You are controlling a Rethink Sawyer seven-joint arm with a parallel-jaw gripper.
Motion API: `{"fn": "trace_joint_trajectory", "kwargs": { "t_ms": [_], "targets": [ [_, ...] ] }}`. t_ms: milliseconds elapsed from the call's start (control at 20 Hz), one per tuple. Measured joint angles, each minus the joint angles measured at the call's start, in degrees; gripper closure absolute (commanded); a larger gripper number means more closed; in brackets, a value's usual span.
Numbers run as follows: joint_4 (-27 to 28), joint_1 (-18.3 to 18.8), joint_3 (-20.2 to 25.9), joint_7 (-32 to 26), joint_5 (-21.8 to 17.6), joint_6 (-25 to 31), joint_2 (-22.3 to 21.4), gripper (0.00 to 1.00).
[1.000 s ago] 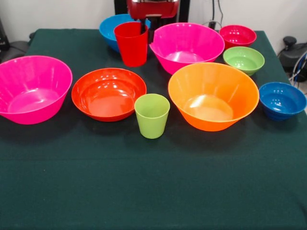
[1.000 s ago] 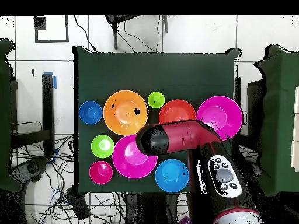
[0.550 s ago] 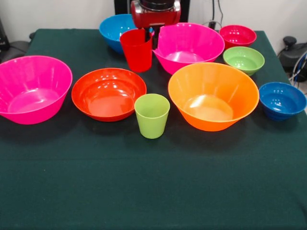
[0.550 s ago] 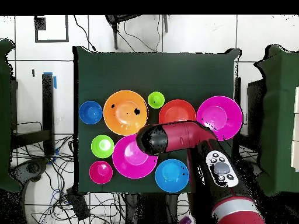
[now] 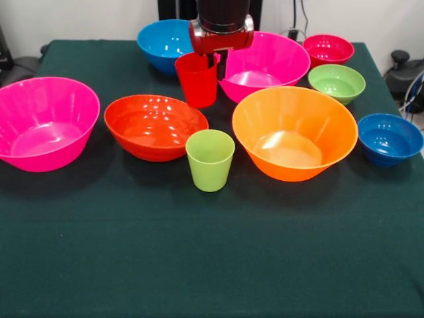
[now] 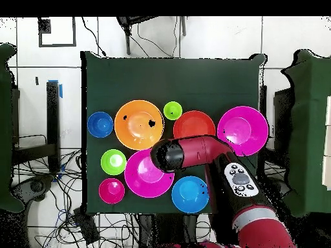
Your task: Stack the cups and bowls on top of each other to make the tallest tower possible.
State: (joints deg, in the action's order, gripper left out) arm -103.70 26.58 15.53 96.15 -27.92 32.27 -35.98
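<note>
Carrying the red cup [image 5: 198, 79] pinched at its rim in the gripper [image 5: 213, 59], clamped tight on it, hanging between the red-orange bowl [image 5: 154, 126] and the far pink bowl [image 5: 265, 63]. Probably best keeping it upright, clearing every rim, and lowering dead-centre into the red-orange bowl [image 5: 291, 132].

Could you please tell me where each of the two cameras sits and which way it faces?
Front view: across the table, facing the robot; the gripper holding the red cup comes down from the top edge.
Overhead view: above the table, looking straight down; the red arm reaches in from the bottom.
Shared: the orange bowl and lime green cup, turned half round between views.
</note>
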Motion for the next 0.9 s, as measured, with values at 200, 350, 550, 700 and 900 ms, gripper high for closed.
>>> {"fn": "trace_joint_trajectory", "kwargs": {
  "t_ms": [200,350,550,700,900],
  "targets": [
    [0.51,0.26,0.01,0.0,0.0,0.0,0.91,1.0],
    [1.31,1.14,0.01,0.0,-0.02,0.0,1.98,1.0],
    [2.52,2.66,-0.03,0.0,-0.04,0.0,3.03,1.0],
    [3.41,3.73,-0.03,0.0,-0.04,0.0,3.43,1.0],
    [4.98,5.45,-0.03,0.0,-0.05,-0.01,3.91,1.0]
  ]
}}
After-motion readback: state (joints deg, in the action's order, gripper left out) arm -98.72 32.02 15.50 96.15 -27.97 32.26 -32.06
